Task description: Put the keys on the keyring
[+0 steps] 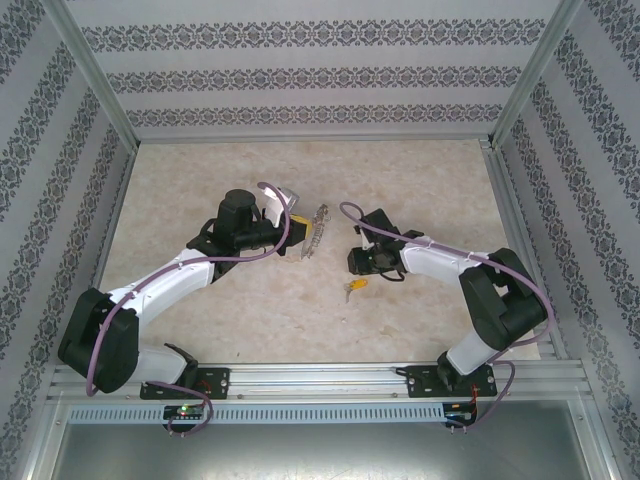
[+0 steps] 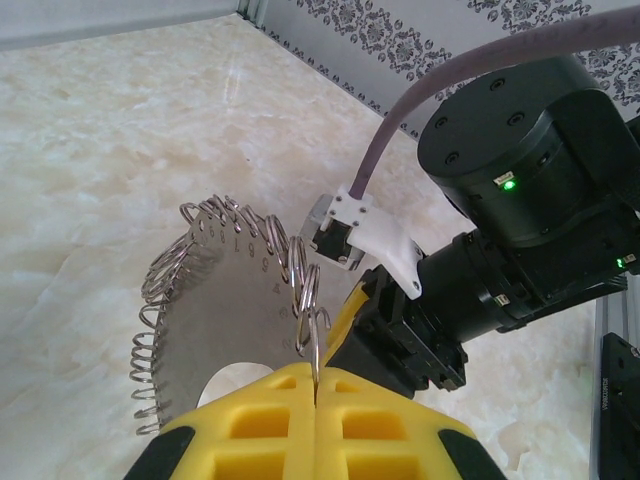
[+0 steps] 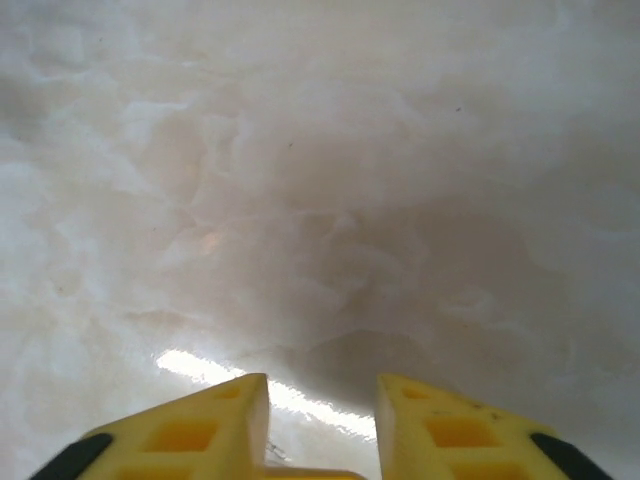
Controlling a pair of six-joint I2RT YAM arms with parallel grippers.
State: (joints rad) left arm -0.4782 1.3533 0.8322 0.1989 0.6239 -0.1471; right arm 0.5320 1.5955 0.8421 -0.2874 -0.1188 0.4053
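Grey-patterned walls point(image 1: 320, 80) are closing in a pale marbled tabletop point(image 1: 200, 180) on three sides. Near the middle, the left hand point(image 2: 315, 395) is closed, its yellow fingers pinching one thin wire loop on the rim of the keyring point(image 2: 225, 310) and holding the ring on edge. I cannot tell if the ring is touching the tabletop. Seen from close, it is looking like a round, flat silvery-grey plate with a hole in it, small stamped figures, and many little wire loops fringing its rim.

From the keyring, the key point(image 1: 355, 287) is lying at about 5 o'clock, flat on the tabletop and apart from the ring. It is very small, with a yellow-orange head and a short thin shank. The right hand point(image 3: 322, 400) is hanging over bare tabletop, its fingers apart and holding nothing.

I am judging the key to be light and stiff, and likely to slide on this smooth surface. The coloured head seems the best place to grip it. The ring is rigid, but the pinched wire is thin and may twist in the grip.
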